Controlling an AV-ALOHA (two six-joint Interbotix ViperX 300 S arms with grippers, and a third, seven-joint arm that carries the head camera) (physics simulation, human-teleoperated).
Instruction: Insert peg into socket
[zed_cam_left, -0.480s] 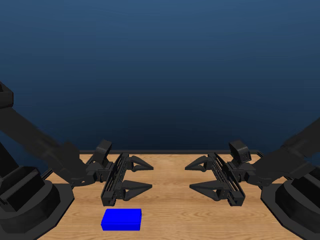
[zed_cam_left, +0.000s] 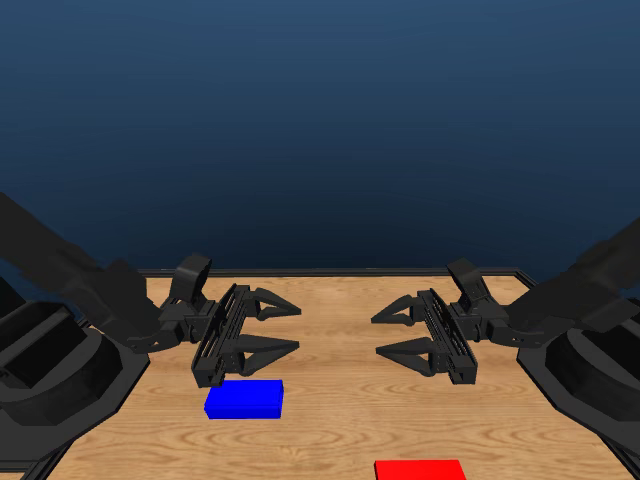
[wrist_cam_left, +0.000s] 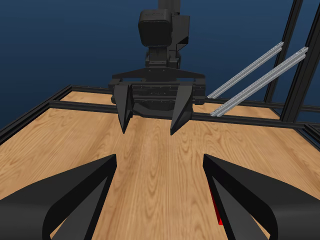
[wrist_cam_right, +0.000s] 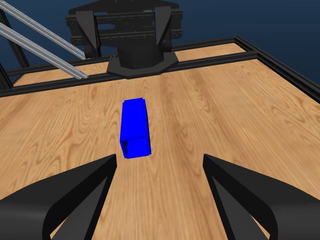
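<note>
Currently both end effectors, left (zed_cam_left: 272, 328) and right (zed_cam_left: 396, 333), hang spread and empty, so a skewed grab on peg (zed_cam_left: 420, 470) or socket (zed_cam_left: 245, 399) could spoil alignment.

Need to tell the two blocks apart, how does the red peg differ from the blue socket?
The peg is red; the socket is blue. The peg lies nearer the right arm's side, cut off by the head view's lower edge; the socket lies wholly in view, just below the left gripper. Both lie flat on the wooden table, ungripped.
</note>
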